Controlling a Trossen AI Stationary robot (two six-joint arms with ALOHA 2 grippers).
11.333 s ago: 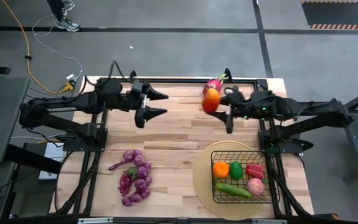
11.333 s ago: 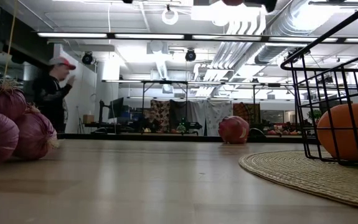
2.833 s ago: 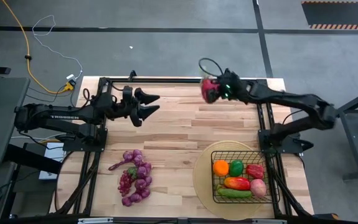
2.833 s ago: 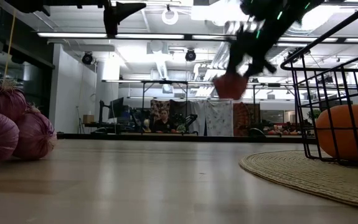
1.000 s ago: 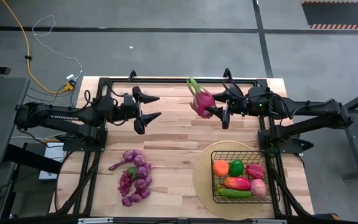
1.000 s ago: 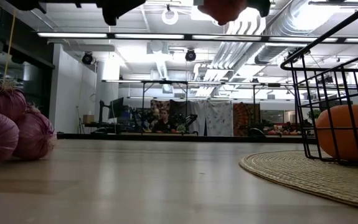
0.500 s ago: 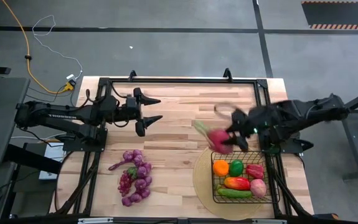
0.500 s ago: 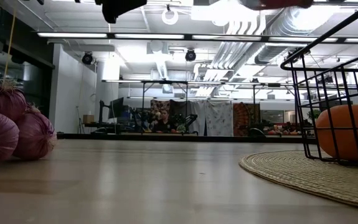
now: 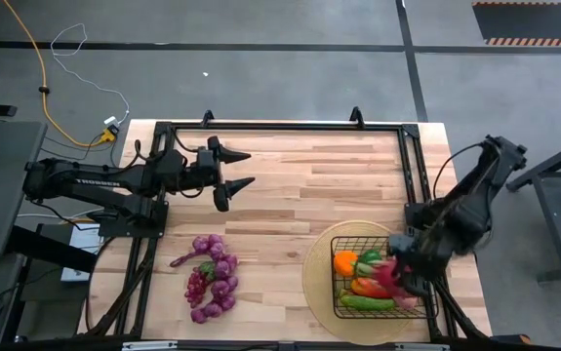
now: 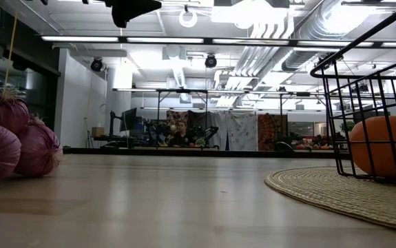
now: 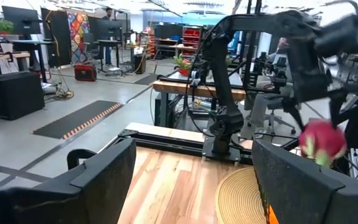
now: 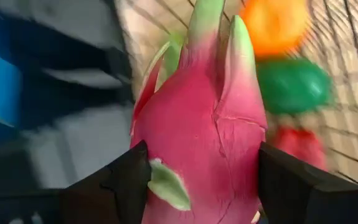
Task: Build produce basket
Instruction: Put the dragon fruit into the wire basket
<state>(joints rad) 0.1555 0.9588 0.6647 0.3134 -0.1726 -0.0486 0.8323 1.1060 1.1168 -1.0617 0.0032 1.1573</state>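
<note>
The black wire basket (image 9: 358,240) stands on a round tan mat (image 9: 314,278) at the table's near right. It holds an orange (image 9: 345,262), a green pepper (image 12: 294,84), a red pepper (image 9: 368,288) and a cucumber (image 9: 358,303). My right gripper (image 9: 397,272) hangs over the basket, shut on the pink dragon fruit (image 12: 203,137). A string of purple onions and a grape bunch (image 9: 212,278) lie on the table at the near left. My left gripper (image 9: 249,168) is open and holds nothing, raised over the table's far left. My right gripper pinches the dragon fruit's round pink body (image 12: 160,155) between its two fingers (image 12: 126,180), one on each side. The fingers slant down from above. The fruit is lifted clear over the basket, its green-tipped scales (image 12: 207,25) pointing away from the gripper toward the produce below.
The low view shows the onions (image 10: 12,138) at the left, and the basket's wire wall (image 10: 335,117) and the mat's edge (image 10: 321,189) at the right. Bare wood (image 9: 280,224) lies between onions and mat. A black frame rail (image 9: 280,126) runs along the far edge.
My right gripper has swung from the table's far middle toward the near right edge and now stands over the basket. It has tipped from level to pointing steeply down. The dragon fruit was on the table before and is now held in it.
</note>
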